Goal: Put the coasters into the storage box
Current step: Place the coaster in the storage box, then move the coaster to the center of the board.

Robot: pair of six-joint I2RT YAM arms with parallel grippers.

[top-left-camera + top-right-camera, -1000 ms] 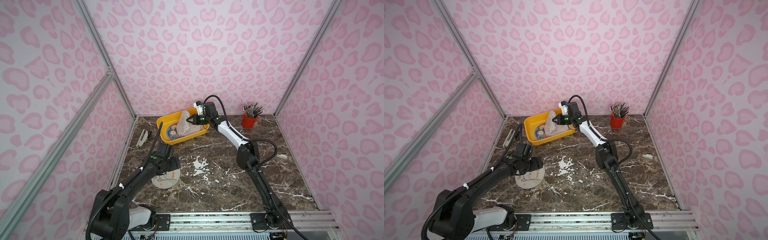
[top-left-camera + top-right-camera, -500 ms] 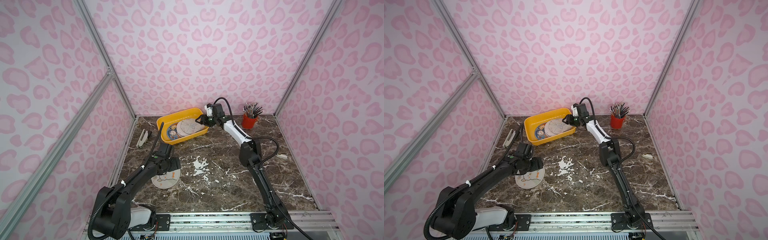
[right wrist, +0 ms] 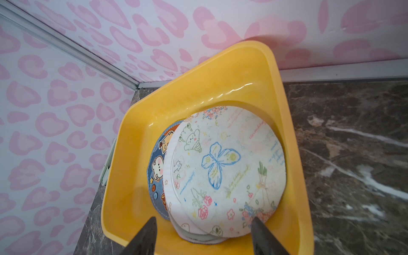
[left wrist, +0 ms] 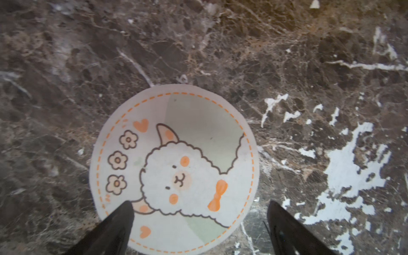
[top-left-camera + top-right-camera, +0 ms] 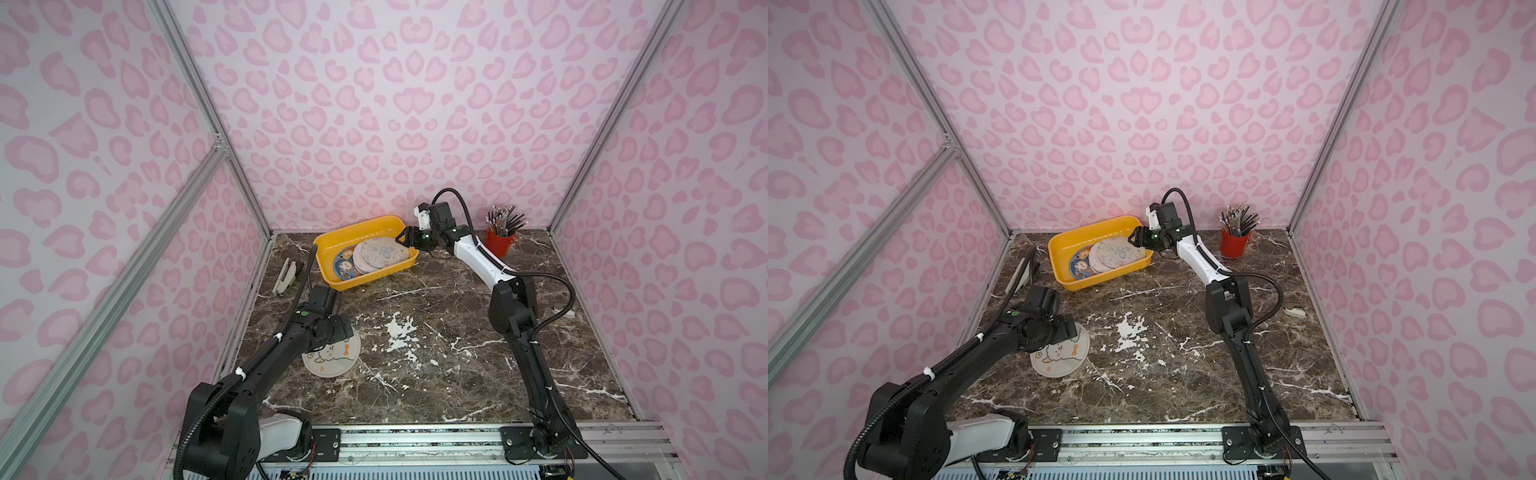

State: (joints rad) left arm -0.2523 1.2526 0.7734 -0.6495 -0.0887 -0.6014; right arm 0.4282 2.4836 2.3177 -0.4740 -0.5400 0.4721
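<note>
Lab robot cell: aluminium-framed patterned walls

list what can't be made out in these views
Coaster count in the storage box: right wrist view, the butterfly coaster covers the stack and most of the blue coaster.
Left pincer: both top views, behind its own wrist.
Alpaca coaster: both top views, partly under the left arm.
Pale object by the right wall: too small in a top view.

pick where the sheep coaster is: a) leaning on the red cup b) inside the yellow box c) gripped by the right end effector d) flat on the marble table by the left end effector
d: the sheep coaster lies flat on the table, outside the storage box, with the open left end effector right over it.
</note>
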